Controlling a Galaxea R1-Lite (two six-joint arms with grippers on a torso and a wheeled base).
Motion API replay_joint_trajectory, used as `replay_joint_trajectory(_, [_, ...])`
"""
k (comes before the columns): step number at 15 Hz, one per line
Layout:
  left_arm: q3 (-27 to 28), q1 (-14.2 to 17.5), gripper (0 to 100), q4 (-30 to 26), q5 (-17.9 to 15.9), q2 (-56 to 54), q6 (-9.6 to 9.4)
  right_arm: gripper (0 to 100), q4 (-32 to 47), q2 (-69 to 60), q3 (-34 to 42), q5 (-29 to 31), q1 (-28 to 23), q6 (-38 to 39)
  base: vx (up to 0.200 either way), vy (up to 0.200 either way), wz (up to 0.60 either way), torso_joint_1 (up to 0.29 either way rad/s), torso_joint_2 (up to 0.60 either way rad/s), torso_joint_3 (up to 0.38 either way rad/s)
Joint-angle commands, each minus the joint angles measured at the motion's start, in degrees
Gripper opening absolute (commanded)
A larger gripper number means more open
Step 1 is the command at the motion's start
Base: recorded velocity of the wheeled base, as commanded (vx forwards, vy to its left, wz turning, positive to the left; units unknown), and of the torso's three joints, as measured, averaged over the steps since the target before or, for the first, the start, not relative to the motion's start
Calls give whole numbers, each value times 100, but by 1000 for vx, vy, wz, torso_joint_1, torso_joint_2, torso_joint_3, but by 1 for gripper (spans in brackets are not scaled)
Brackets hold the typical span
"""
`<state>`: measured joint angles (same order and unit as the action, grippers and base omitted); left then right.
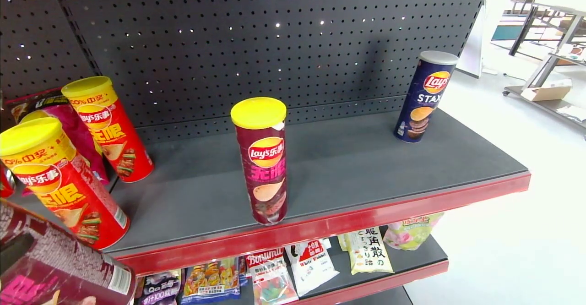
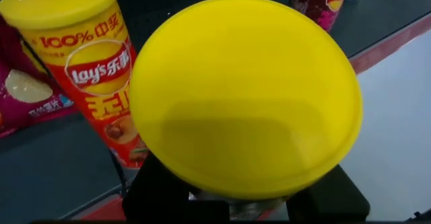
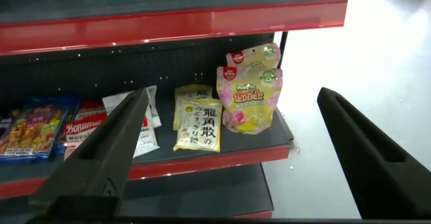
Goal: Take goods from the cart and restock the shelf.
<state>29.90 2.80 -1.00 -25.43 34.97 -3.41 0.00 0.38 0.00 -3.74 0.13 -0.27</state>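
One chip can (image 1: 59, 259), tight in the left gripper (image 2: 242, 204) by the shelf (image 1: 366, 167), likely goes there; right gripper (image 3: 232, 99) wide open, empty.

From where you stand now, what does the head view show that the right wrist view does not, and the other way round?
Only the head view: the pegboard, two red cans, an upright maroon can near the shelf front, and a tilted maroon can in the near left corner.
Only the right wrist view: the right gripper, its jaws wide apart with nothing between them.
Both: the top shelf's red edge and the lower shelf with its bags, such as the yellow bag and the pink-green pouch.
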Motion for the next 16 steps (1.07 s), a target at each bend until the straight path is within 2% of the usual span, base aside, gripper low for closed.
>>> replay_joint_trajectory(1, [182, 1, 0, 144, -120, 660, -1, 100, 0, -20, 0, 5, 4, 0, 0, 0, 0, 0, 0, 0])
replay_joint_trajectory(4, [323, -8, 0, 153, -366, 897, -10, 100, -9, -20, 0, 5, 4, 0, 0, 0, 0, 0, 0, 0])
replay_joint_trajectory(5, [393, -69, 0, 153, -480, 976, -10, 100, -9, -20, 0, 5, 4, 0, 0, 0, 0, 0, 0, 0])
replay_joint_trajectory(6, [490, -272, 0, 153, -489, 1099, -10, 100, -9, -20, 0, -4, 4, 0, 0, 0, 0, 0, 0, 0])
replay_joint_trajectory(7, [648, -570, 0, 144, -454, 1310, -19, 100, -9, -20, 0, 5, 4, 0, 0, 0, 0, 0, 0, 0])
replay_joint_trajectory(8, [683, -641, 0, 153, -454, 1363, -19, 100, -9, -20, 0, 5, 4, 0, 0, 0, 0, 0, 0, 0])
replay_joint_trajectory(9, [850, -887, 0, 197, -437, 1627, -28, 100, 0, -20, 0, 5, 4, 0, 0, 0, 0, 0, 0, 0])
replay_joint_trajectory(11, [903, -984, 0, 829, -384, 2136, -45, 100, -9, -20, 0, 5, 4, 0, 0, 0, 0, 0, 0, 0])
replay_joint_trajectory(12, [930, -992, 0, 961, -366, 2251, -45, 100, -9, -20, 0, 5, 4, 0, 0, 0, 0, 0, 0, 0])
replay_joint_trajectory(13, [1149, -1186, 0, 1260, -287, 2620, -37, 100, -9, -20, 0, 5, 4, 0, 0, 0, 0, 0, 0, 0])
replay_joint_trajectory(15, [1527, -1432, 0, 1295, -103, 3068, -45, 100, -9, -20, 0, 5, 4, 0, 0, 0, 0, 0, 0, 0])
replay_joint_trajectory(16, [1852, -1616, 0, 1330, 108, 3490, -37, 100, 0, -20, 0, 5, 4, 0, 0, 0, 0, 0, 0, 0])
